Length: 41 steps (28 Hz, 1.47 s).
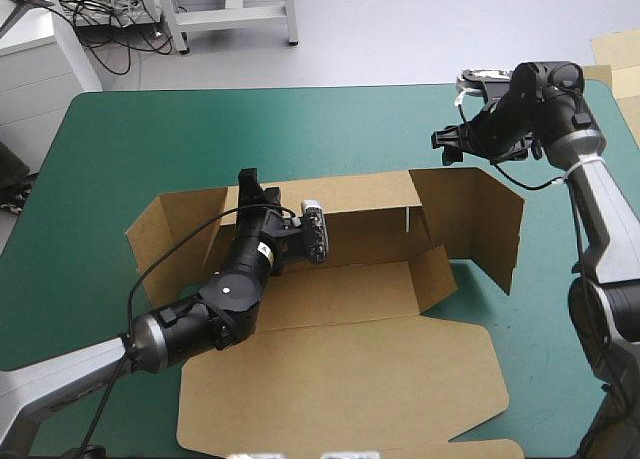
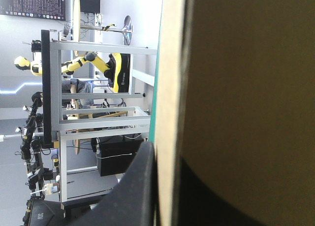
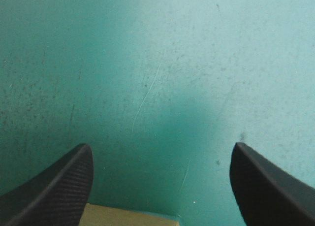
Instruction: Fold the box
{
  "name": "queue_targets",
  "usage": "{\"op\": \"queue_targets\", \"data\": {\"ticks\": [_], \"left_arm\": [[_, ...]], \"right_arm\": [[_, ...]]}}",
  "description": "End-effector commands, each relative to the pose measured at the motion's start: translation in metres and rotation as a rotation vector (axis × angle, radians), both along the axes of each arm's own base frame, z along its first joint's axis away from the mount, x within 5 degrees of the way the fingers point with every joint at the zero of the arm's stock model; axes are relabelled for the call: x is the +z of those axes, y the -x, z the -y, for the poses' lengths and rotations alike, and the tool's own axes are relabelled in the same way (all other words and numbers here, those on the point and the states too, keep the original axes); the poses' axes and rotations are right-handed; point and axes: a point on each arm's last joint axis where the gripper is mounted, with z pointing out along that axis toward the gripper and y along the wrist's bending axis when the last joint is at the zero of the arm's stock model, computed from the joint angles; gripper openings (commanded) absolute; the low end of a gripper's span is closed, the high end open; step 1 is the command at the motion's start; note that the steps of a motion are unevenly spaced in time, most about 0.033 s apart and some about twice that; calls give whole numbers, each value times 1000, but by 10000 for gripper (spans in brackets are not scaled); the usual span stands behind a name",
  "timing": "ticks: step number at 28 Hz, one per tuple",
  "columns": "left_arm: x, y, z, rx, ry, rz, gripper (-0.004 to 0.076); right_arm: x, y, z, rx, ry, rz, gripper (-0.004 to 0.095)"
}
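Note:
The brown box (image 1: 345,294) lies mid-table with its back wall (image 1: 350,194) raised and its lid (image 1: 340,379) flat toward the near edge. A right side wall (image 1: 490,219) stands upright, and a left flap (image 1: 165,229) leans outward. My left gripper (image 1: 248,184) is shut on the left end of the back wall's top edge. In the left wrist view the board edge (image 2: 170,88) runs between the black fingers (image 2: 138,186). My right gripper (image 1: 447,144) hovers open beyond the right wall. It looks down at the teal-green cover (image 3: 157,78), with a strip of board (image 3: 128,217) below it.
More pale brown board (image 1: 615,54) lies off the table's far right corner. Bare teal-green cover (image 1: 150,139) stretches along the far and left sides of the table. The lid's near edge reaches almost to the table's front edge.

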Motion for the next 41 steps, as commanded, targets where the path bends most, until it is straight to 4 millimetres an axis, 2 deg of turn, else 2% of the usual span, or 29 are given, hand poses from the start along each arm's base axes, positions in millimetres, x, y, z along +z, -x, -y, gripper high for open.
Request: {"op": "queue_targets", "data": {"ticks": [1,5,13,22,26,29,36,41], "left_arm": [[13,2,-6,45,45,30,-10],[13,2,-6,45,46,30,-10],[13,2,-7,50,45,31,-10],[13,2,-7,48,40,32,-10],[13,2,-7,48,40,32,-10],[13,2,-7,49,39,32,-10],[14,1,-7,47,35,37,-10],[14,1,-7,44,31,44,-10]], "right_arm": [[30,30,5,22,-13,53,714],[26,53,3,77,-44,20,714],[17,82,-3,185,-114,2,714],[-30,101,-5,276,-122,-76,714],[-38,108,-9,303,-182,-79,714],[-34,113,-12,333,-213,-58,714],[-8,134,-12,399,-215,57,714],[-6,146,-16,474,-259,150,714]]}}
